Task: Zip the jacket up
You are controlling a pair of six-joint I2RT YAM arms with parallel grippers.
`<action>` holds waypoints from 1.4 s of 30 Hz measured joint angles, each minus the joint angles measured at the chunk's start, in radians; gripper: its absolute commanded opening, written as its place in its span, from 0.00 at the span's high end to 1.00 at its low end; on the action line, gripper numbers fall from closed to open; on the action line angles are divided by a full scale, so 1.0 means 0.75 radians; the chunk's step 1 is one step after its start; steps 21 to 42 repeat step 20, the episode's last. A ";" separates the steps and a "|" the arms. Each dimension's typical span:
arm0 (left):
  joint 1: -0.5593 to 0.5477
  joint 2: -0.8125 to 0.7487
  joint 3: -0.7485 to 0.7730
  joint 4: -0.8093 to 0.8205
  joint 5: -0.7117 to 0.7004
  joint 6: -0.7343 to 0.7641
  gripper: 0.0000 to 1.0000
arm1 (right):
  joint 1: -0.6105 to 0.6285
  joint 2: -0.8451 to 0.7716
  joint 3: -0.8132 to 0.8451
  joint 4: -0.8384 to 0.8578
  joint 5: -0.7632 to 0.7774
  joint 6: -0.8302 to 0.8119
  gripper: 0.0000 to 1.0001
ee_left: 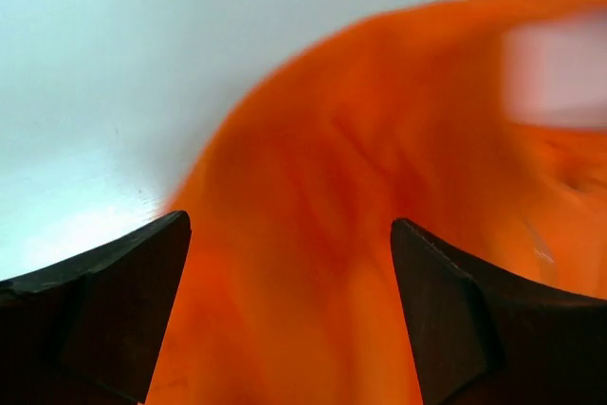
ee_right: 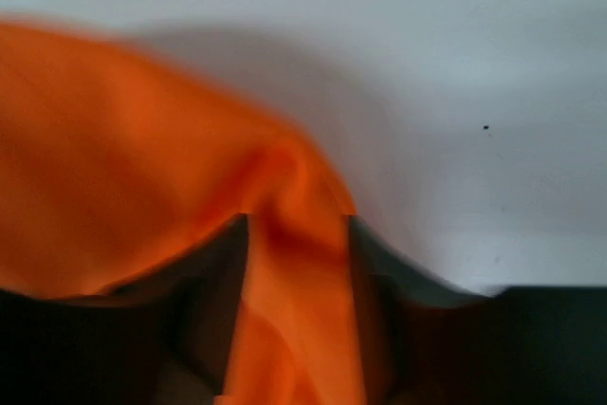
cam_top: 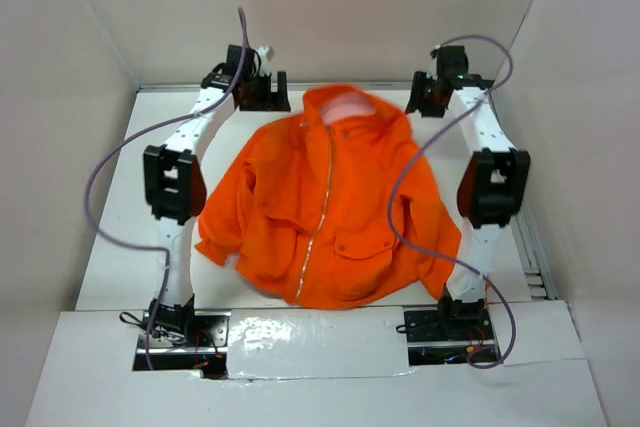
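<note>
The orange jacket (cam_top: 330,207) lies on the white table, its upper part still falling, collar at the far end, pale lining (cam_top: 348,107) showing in the neck. Its silver zipper (cam_top: 322,209) runs down the middle of the front. My left gripper (cam_top: 268,97) is by the jacket's far left shoulder. In the left wrist view it (ee_left: 289,225) is wide open, with blurred orange cloth (ee_left: 313,187) lying between the fingers. My right gripper (cam_top: 420,102) is at the far right shoulder. In the right wrist view it (ee_right: 299,225) is opening around a raised fold of the orange cloth (ee_right: 299,177).
White walls enclose the table on three sides. Purple cables (cam_top: 400,197) loop from both arms, the right one across the jacket's right sleeve. The arm bases (cam_top: 170,322) stand at the near edge. A metal rail (cam_top: 530,247) runs along the right side.
</note>
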 measured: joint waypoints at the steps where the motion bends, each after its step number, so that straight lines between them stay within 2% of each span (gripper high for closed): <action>1: 0.020 0.131 0.094 -0.081 0.006 -0.025 0.01 | -0.014 0.132 0.063 -0.027 -0.021 0.004 0.28; 2: 0.036 0.240 0.185 -0.146 0.006 -0.041 0.01 | -0.025 0.234 0.106 -0.040 -0.034 0.008 0.01; 3: 0.048 0.318 0.248 -0.192 0.004 -0.065 0.01 | -0.032 0.293 0.113 -0.044 -0.045 0.016 0.00; 5: 0.075 0.338 0.218 -0.241 -0.004 -0.074 0.01 | -0.047 0.297 0.024 -0.038 -0.054 0.022 0.00; 7: 0.094 0.235 0.104 -0.228 -0.003 -0.079 0.01 | -0.056 0.146 -0.153 0.014 -0.064 0.063 0.00; 11: 0.105 -0.203 -0.223 -0.151 0.028 -0.105 0.01 | -0.077 -0.328 -0.421 0.118 -0.096 0.139 0.00; 15: 0.087 -0.625 -0.367 -0.056 0.001 -0.137 0.01 | -0.093 -0.740 -0.496 0.257 -0.076 0.206 0.00; 20: 0.061 -0.958 -0.594 0.010 -0.002 -0.204 0.01 | -0.095 -1.021 -0.661 0.327 -0.056 0.238 0.00; 42: 0.061 -0.958 -0.594 0.010 -0.002 -0.204 0.01 | -0.095 -1.021 -0.661 0.327 -0.056 0.238 0.00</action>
